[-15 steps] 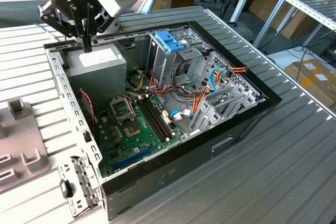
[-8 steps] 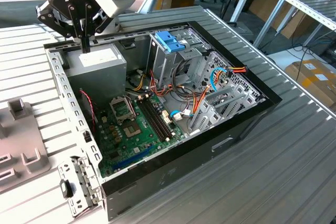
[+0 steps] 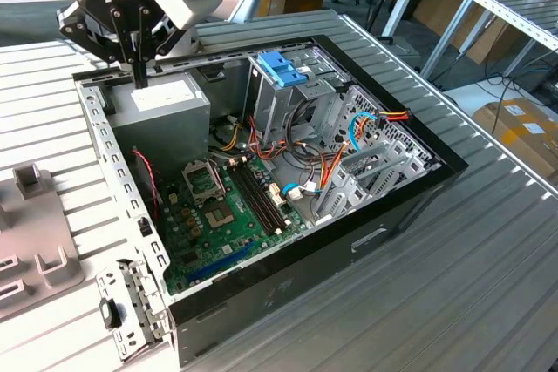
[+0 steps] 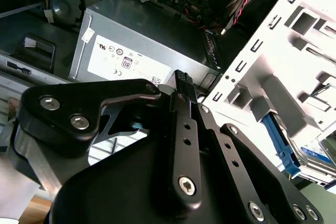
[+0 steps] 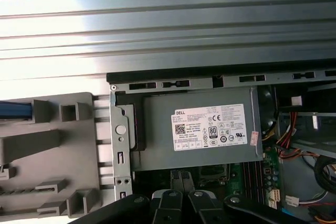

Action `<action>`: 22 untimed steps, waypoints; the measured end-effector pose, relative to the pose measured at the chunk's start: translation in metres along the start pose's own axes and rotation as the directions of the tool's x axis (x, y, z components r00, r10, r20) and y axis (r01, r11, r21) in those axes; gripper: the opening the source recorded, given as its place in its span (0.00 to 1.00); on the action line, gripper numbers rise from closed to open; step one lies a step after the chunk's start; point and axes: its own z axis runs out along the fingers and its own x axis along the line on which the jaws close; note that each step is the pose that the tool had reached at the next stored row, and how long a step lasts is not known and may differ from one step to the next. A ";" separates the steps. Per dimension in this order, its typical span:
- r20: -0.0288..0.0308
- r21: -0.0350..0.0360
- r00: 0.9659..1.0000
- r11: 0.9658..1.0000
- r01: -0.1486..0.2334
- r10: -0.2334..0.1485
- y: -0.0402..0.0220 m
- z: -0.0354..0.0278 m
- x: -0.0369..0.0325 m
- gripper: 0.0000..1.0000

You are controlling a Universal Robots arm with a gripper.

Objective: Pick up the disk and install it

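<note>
Disk [image 4: 278, 142] isn't picked up yet afaict. In the second wrist view its blue rail and a bit of the labelled body poke out past the pale grey holder [image 4: 273, 51], outside the PC case [image 4: 31, 56]. The first wrist view has a blue sliver of it at that holder's edge. Going left to right in the exterior view: the grey holder [image 3: 35, 250] sits on the slatted table [image 3: 453, 285] at the exterior view's left. Next comes the claw [image 3: 139, 76], hanging just above the PSU [image 3: 166, 111] at the case's corner. Its fingers are pinched together w/ nothing between them, same story in both wrist views. Then the mobo [image 3: 227, 206] lies low in the middle, and the drive cage w/ its blue handle [image 3: 283, 67] stands further along. A tangle of cables [image 3: 384, 119] sits toward the exterior view's right. So progress-wise I'd call it basically zero: claw is empty and well apart from the disk, so neither the pickup nor the install looks done.
</note>
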 end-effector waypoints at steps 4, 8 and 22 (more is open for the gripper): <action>0.000 0.000 1.000 1.000 0.000 0.000 -0.0001 0.0000 0.0015 0.11; 0.000 0.000 1.000 1.000 0.000 0.000 -0.0002 -0.0001 0.0029 0.11; 0.000 0.000 1.000 1.000 0.000 0.000 -0.0006 -0.0002 0.0083 0.11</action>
